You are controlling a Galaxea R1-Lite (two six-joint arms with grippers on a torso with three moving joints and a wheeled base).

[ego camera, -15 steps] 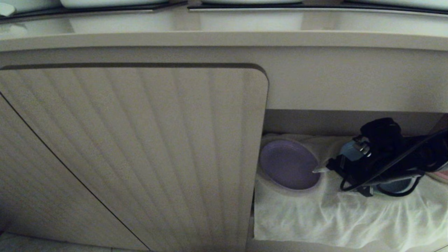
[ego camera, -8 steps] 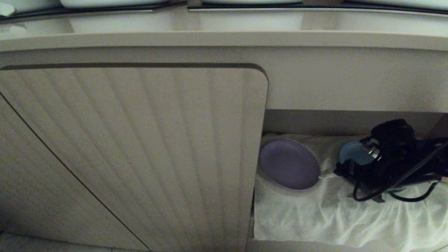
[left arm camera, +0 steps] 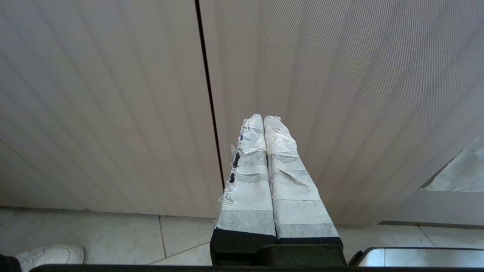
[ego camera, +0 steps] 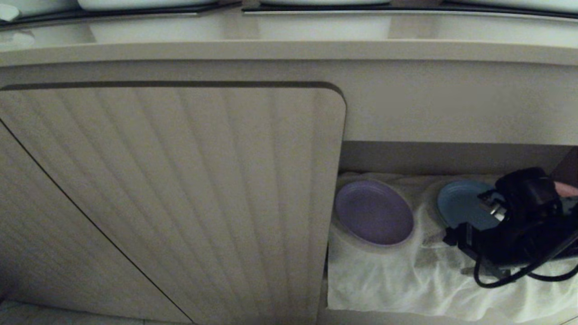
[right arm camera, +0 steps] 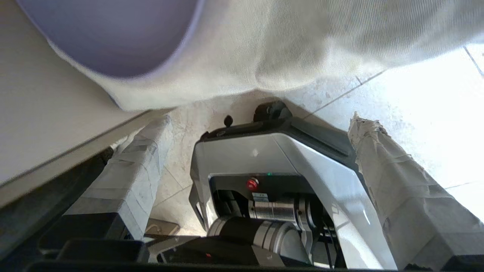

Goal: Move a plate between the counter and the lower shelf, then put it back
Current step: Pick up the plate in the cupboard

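The lavender plate (ego camera: 374,212) lies flat on the white cloth of the lower shelf (ego camera: 406,280), at its left end beside the cabinet door. Part of the plate (right arm camera: 113,34) also shows in the right wrist view. My right gripper (ego camera: 451,237) hovers over the shelf's right part, well clear of the plate. In its wrist view the right gripper (right arm camera: 261,121) is open, with nothing between its taped fingers (right arm camera: 378,151). The counter (ego camera: 289,47) runs along the top of the head view. My left gripper (left arm camera: 263,119) is shut and empty, parked facing the ribbed door.
A blue plate (ego camera: 460,203) lies on the cloth right of the lavender one, partly behind my right arm. A sliver of a pink plate (ego camera: 566,188) shows at the far right. The ribbed cabinet door (ego camera: 180,194) closes off the left. A white shoe (left arm camera: 53,255) stands on the tiled floor.
My right gripper has drawn back to the right, away from the lavender plate's rim, uncovering the blue plate. The lavender plate has stayed in place.
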